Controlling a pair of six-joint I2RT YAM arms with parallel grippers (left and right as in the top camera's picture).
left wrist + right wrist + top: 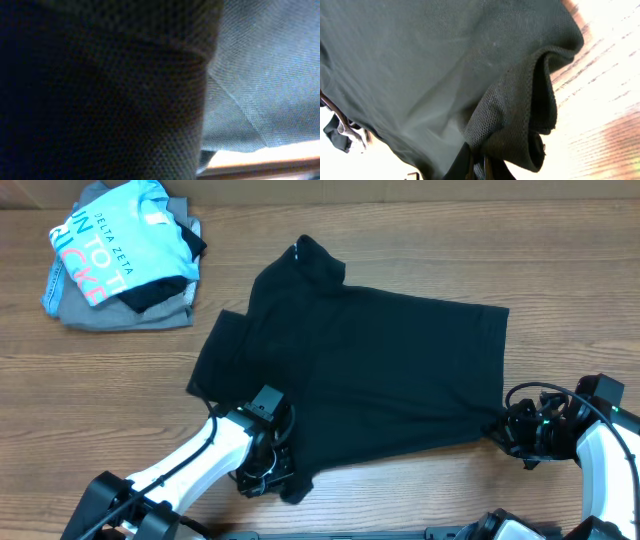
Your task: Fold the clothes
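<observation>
The black T-shirt (370,370) lies spread on the wooden table (90,400), collar toward the back left. My left gripper (272,476) sits at the shirt's near sleeve. Its wrist view is filled with black mesh fabric (100,100) pressed close against the camera, and its jaws are hidden behind it. My right gripper (505,430) is at the near right hem corner. In the right wrist view it (478,167) is shut on a bunched, rolled fold of the shirt (420,60), lifted a little off the table.
A pile of other clothes lies at the back left: a light blue printed shirt (100,245) on top of a grey garment (130,315). Both arms reach in from the table's near edge.
</observation>
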